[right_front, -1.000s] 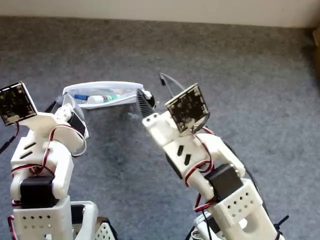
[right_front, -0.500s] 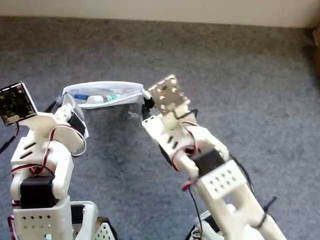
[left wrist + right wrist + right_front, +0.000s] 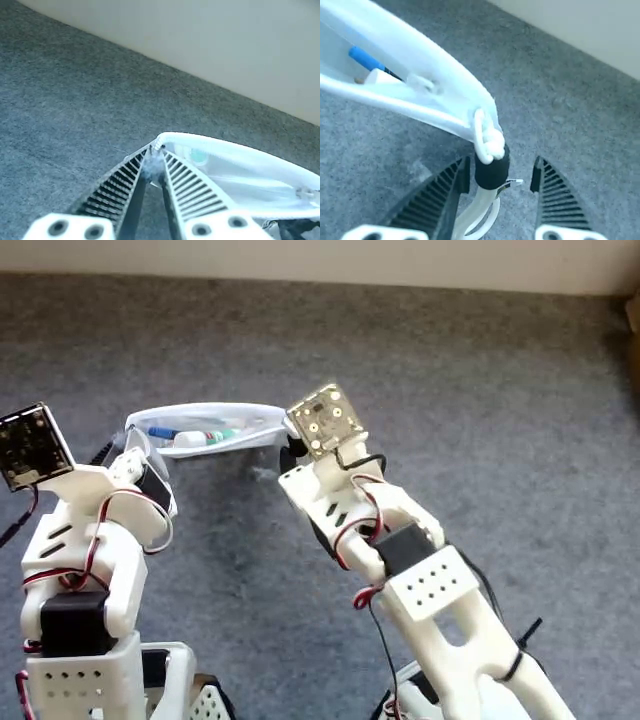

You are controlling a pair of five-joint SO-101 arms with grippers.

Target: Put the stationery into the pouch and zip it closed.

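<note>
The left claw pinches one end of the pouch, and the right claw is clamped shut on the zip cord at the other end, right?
Not quite. In the right wrist view the right gripper is open, straddling the zip cord rather than clamping it. The left gripper does pinch the pouch.

Translucent white-rimmed pouch, left of centre, mouth open, blue pen and white tube inside.

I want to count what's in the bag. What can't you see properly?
High view: items inside the clear plastic zip pouch blur together; beyond a blue pen and a white tube, no count.
Right wrist view: the picture's edge cuts off the pouch's far end.
Left wrist view: the left claw hides the pouch's corner.
</note>
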